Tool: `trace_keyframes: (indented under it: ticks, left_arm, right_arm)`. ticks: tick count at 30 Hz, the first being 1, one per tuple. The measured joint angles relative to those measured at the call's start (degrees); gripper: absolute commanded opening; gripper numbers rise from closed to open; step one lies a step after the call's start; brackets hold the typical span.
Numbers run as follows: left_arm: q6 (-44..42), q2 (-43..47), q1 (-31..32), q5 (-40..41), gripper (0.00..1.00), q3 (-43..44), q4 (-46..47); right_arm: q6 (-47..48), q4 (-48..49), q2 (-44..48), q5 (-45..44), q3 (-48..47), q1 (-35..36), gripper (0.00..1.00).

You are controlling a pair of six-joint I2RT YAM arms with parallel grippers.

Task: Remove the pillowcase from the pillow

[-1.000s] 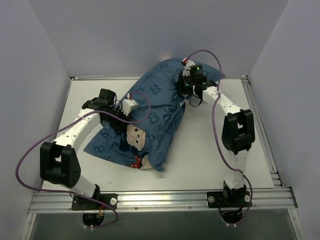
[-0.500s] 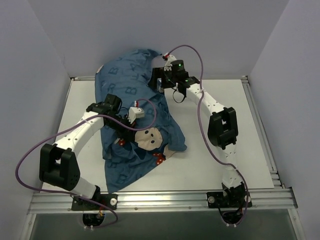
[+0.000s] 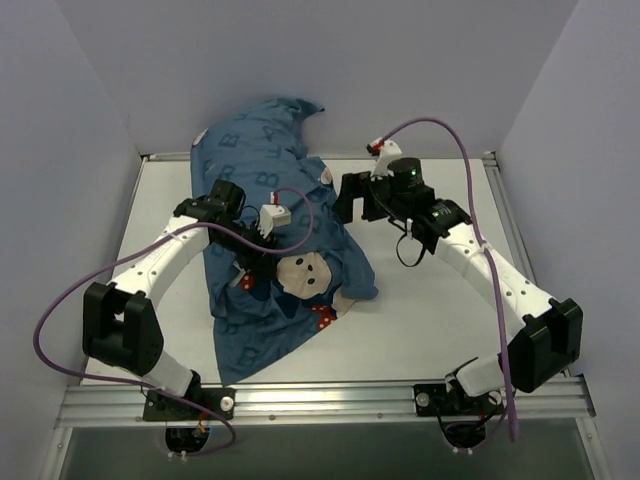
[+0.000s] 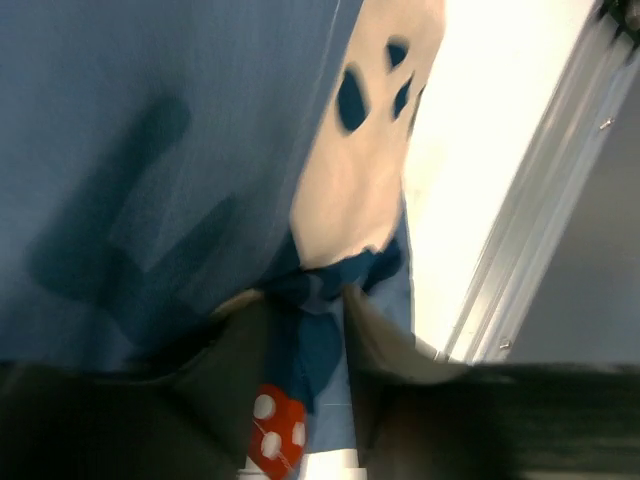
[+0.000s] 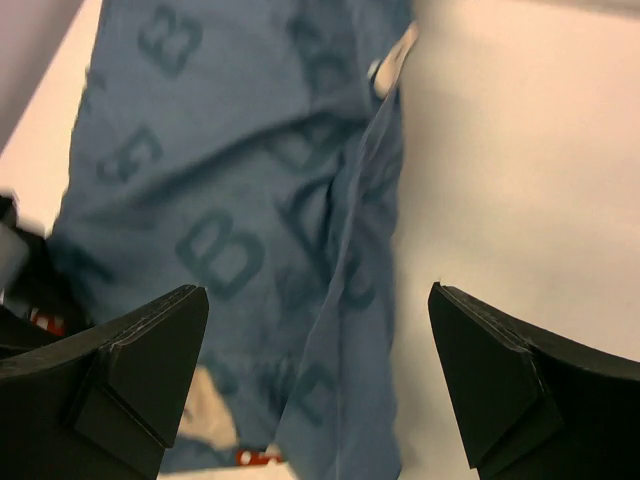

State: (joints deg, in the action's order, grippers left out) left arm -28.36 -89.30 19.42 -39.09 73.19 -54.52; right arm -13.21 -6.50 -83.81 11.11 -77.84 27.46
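Right gripper [image 5: 318,295] is spread wide with nothing between its chunky black wedge-shaped fingers [image 5: 140,360], hanging over the smooth white table [image 3: 430,320] just beside the cloth's right edge. Left gripper [image 4: 303,300] is at the pillowcase [image 3: 270,170] about midway along it. Its jaws have a narrow gap with blue cloth showing around there, but honestly I can't tell if it's actually squeezing a fold of it or not. The pillowcase is a long, rumpled, soft blue sheet running from up against the back wall [image 3: 300,60] down toward the near edge of the table, with creases everywhere. It has darker blue letters printed on it, a cream cartoon mouse face [image 3: 303,270] and a red bow with white dots [image 4: 275,440]. A small white bit [image 5: 395,58] pokes out at the cloth's edge, could be a label or the pillow, can't say.
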Motion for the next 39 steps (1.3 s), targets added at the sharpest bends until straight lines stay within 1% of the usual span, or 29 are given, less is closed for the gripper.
trace_keyframes:
  ticks: [1, 3, 4, 9, 13, 14, 16, 19, 20, 22, 23, 24, 25, 29, 33, 35, 39]
  left_arm:
    - [-0.74, -0.02, 0.00, -0.31, 0.57, 0.63, -0.35]
    - [-1.68, -0.04, 0.00, -1.18, 0.66, 2.84, -2.08]
    - [-2.14, -0.04, 0.00, -1.53, 0.66, 3.74, -2.49]
    - [-3.02, 0.00, -0.02, -0.52, 0.66, 7.58, -2.05]
    - [-2.78, -0.09, 0.00, 2.56, 0.61, 7.65, -1.31]
    - [-2.75, -0.17, 0.09, 3.34, 0.61, 7.65, -1.16]
    - [-2.78, -0.55, 0.57, 5.33, 0.59, 7.65, -0.59]
    - [-2.71, -1.44, 2.05, 9.33, 0.59, 7.65, 0.57]
    - [-2.54, -1.68, 2.51, 10.64, 0.59, 7.65, 1.03]
    - [-2.01, -1.90, 3.28, 13.20, 0.59, 7.65, 1.88]
    - [-1.75, -1.90, 3.45, 14.49, 0.60, 7.65, 2.27]
    - [-1.38, -1.90, 3.52, 15.82, 0.61, 7.69, 2.67]
    - [-1.03, -1.90, 3.52, 17.03, 0.62, 7.80, 3.04]
    - [-0.33, -1.90, 3.54, 21.24, 0.63, 8.39, 4.48]
    - [-0.17, -1.90, 3.54, 22.75, 0.64, 9.09, 5.09]
    - [-0.20, -1.90, 3.52, 23.21, 0.65, 9.84, 5.20]
    - [-0.28, -2.05, 3.48, 24.20, 0.65, 10.32, 6.14]
  right_arm:
    - [-0.59, -0.15, 1.55, 0.59, 2.84, 0.76, 0.98]
    - [-1.64, 0.26, 3.02, 1.42, 8.11, 2.62, 0.99]
    - [-1.97, 0.17, 3.13, 1.79, 10.49, 3.43, 0.99]
    - [-3.72, -0.24, 3.13, 2.97, 19.76, 5.60, 0.95]
    - [-4.81, 0.46, 3.15, 3.08, 22.51, 5.60, 0.91]
    - [-4.92, 0.94, 3.17, 3.08, 22.86, 5.60, 0.88]
    - [-5.22, 1.77, 3.28, 3.08, 23.50, 5.60, 0.85]
    - [-5.64, 2.71, 3.91, 3.06, 24.76, 5.60, 0.75]
    - [-5.84, 2.91, 4.24, 3.08, 25.20, 5.60, 0.59]
    - [-5.99, 3.15, 4.83, 3.08, 26.10, 5.60, 0.37]
    - [-6.12, 3.32, 5.14, 2.91, 26.62, 5.57, 0.16]
    - [-5.88, 3.58, 5.46, 2.78, 27.30, 5.49, 0.07]
    - [-5.99, 3.76, 5.70, 2.71, 27.85, 5.31, 0.00]
    - [-6.08, 4.11, 5.81, 3.76, 28.83, 2.67, 0.00]
    - [-4.61, 4.07, 5.75, 6.19, 28.46, -3.23, 0.00]
    - [-3.58, 3.34, 5.31, 6.27, 27.19, -5.75, 0.00]
    - [-1.77, 2.49, 3.19, 6.36, 23.58, -7.34, 0.00]
